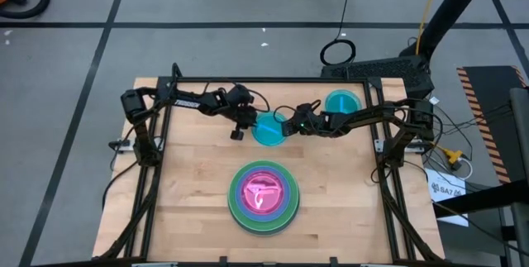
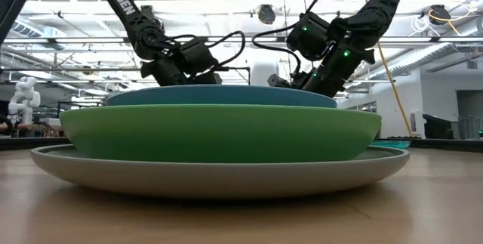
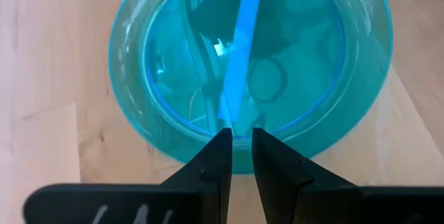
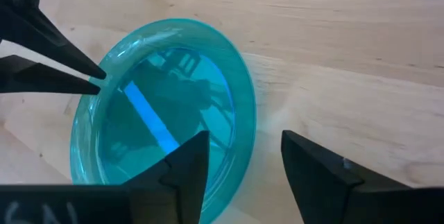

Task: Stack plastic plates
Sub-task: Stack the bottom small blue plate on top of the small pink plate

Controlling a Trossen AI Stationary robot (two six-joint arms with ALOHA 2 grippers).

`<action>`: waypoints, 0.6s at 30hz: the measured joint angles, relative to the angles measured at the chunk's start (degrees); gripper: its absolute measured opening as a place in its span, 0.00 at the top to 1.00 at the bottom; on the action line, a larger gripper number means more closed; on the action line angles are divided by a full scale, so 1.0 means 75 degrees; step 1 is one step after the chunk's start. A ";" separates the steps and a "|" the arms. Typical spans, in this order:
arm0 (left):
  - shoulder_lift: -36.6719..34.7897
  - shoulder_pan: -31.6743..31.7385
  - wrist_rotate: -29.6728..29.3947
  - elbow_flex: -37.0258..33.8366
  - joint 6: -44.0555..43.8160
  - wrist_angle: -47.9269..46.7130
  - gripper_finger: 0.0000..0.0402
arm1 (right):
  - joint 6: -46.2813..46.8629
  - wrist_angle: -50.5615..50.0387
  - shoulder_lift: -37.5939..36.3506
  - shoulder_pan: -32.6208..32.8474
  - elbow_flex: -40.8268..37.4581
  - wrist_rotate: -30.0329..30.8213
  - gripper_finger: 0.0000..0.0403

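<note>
Teal, round and glossy, the small plastic plate (image 1: 269,129) you are working lies flat on the wooden table (image 1: 190,184) behind the stack, reflecting ceiling lights; your left gripper (image 3: 236,148) is at its rim with fingers slightly apart, seemingly to lift one edge; your right gripper (image 4: 239,158) hovers just over the opposite rim, fingers wide, holding nothing, probably ready to take it over; a second teal plate (image 1: 342,102) waits near the far right corner; nearer you, the stack (image 1: 264,197) runs grey, green, blue, pink on top.
</note>
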 joint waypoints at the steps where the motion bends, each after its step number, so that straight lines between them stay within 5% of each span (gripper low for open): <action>1: 0.0000 0.0013 0.0000 0.0000 -0.0002 0.0008 0.84 | 0.0000 0.0000 0.0000 0.0013 0.0000 0.0007 0.57; 18: 0.0000 0.0060 -0.0003 0.0000 -0.0073 -0.0119 0.84 | 0.0310 -0.0003 0.0000 0.0240 0.0000 0.0225 0.57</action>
